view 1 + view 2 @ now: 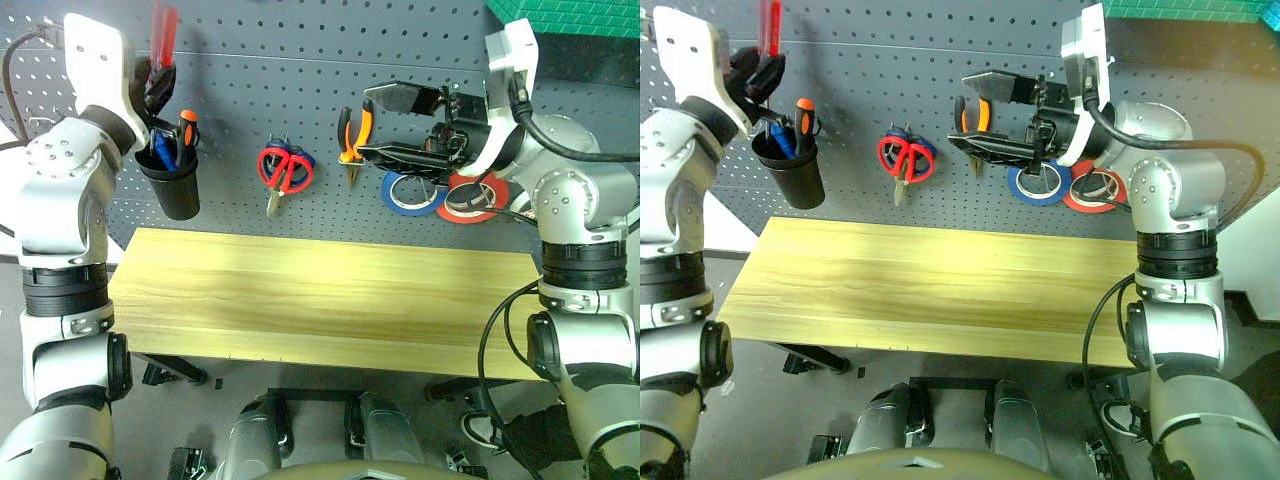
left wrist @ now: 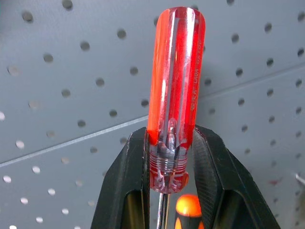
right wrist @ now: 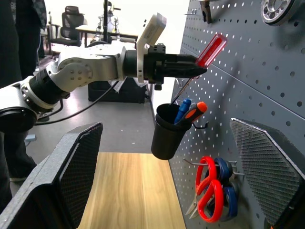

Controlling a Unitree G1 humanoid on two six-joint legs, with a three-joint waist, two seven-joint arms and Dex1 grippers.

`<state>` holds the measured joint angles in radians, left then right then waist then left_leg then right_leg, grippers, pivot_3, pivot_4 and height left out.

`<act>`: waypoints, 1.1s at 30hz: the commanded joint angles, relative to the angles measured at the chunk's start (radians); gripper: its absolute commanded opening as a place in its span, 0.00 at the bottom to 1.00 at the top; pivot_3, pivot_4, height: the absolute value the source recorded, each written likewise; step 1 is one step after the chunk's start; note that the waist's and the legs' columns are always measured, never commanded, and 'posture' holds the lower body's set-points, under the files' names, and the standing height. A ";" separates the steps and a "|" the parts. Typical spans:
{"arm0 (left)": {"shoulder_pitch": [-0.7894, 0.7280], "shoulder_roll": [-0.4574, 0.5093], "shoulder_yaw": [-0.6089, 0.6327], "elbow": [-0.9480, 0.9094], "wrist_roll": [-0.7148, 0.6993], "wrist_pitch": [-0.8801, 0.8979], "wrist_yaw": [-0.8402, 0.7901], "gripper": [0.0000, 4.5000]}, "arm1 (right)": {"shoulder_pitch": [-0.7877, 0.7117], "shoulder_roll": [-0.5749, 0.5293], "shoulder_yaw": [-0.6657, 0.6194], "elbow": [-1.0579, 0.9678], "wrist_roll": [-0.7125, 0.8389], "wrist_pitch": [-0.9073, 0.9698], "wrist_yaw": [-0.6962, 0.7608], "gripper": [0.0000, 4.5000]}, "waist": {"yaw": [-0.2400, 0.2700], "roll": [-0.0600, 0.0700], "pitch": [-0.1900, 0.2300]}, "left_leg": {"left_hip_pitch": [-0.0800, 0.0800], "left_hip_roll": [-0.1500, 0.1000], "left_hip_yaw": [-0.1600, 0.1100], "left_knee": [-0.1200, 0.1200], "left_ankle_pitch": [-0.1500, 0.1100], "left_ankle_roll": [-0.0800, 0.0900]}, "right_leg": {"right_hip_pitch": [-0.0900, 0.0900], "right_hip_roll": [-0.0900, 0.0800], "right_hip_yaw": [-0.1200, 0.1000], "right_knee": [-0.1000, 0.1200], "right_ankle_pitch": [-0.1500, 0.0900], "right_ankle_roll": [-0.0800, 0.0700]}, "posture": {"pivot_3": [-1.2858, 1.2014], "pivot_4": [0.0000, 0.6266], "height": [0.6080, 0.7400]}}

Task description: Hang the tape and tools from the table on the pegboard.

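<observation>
Screwdriver [image 2: 174, 95], the small slim one with the clear red handle, sat pinched between the two black fingers [image 2: 125, 191] of my left gripper [image 1: 158, 85], clamped low on the handle with the metal shaft running down between them. I held it close against the wide dark grey pegboard [image 1: 260, 90], above the black round cup [image 1: 170, 185] that hung on the panel near its left end; its shaft reached the cup's mouth. A blue-handled screwdriver [image 3: 182, 110] and an orange-and-black one [image 1: 186, 130] stood in that cup.

My right gripper [image 1: 395, 125] had its fingers spread wide with nothing between them, pointing along the board in front of the orange-and-black-handled pliers [image 1: 353, 135], which hung on a hook. Red-handled scissors [image 1: 284, 170] hung in front of a blue-handled pair [image 3: 228, 191], between the cup and the pliers. A large blue tape roll [image 1: 412, 195] and a large red one [image 1: 475, 198] hung toward the right end. Below, the long light yellowish wood table [image 1: 320, 290] stood against the board.
</observation>
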<state>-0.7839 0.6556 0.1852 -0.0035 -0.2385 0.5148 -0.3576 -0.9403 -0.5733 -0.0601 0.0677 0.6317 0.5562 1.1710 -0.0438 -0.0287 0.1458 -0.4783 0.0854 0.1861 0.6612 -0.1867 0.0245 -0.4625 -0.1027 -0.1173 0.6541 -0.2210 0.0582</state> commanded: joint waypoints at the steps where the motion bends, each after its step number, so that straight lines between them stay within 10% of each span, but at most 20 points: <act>1: 0.020 0.004 0.048 -0.056 0.005 -0.020 0.021 0.19 | -0.002 -0.020 -0.019 -0.041 0.004 -0.012 0.000 1.00 | 0.000 0.000 0.000 | 0.000 0.000 0.000 0.000 0.000 0.000 | 0.000 0.000 0.000 0.000 0.000 0.000 | 0.50 0.10 0.92; 12: 0.074 -0.019 0.111 -0.059 -0.004 -0.052 0.069 0.99 | 0.001 -0.029 -0.010 -0.034 -0.017 -0.023 0.014 1.00 | 0.000 0.000 0.000 | 0.000 0.000 0.000 0.002 0.000 0.001 | 0.000 0.000 0.000 0.001 0.000 0.000 | 0.51 0.10 0.92; 33: 0.792 0.080 0.377 -0.263 -0.416 -0.184 -0.693 0.99 | 0.155 -0.094 0.054 -0.002 -0.028 0.044 0.154 1.00 | 0.026 0.002 -0.002 | 0.002 0.001 0.000 0.001 -0.004 0.000 | 0.001 -0.001 0.000 0.000 0.000 -0.001 | 0.54 0.14 0.92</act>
<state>-0.0008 0.7291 0.5480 -0.2653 -0.6378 0.3803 -0.9987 -0.7797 -0.6468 0.0070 0.0689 0.6009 0.6107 1.3052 -0.0183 -0.0269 0.1443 -0.4766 0.0864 0.1863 0.6623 -0.1914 0.0250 -0.4613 -0.1037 -0.1171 0.6535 -0.2214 0.0573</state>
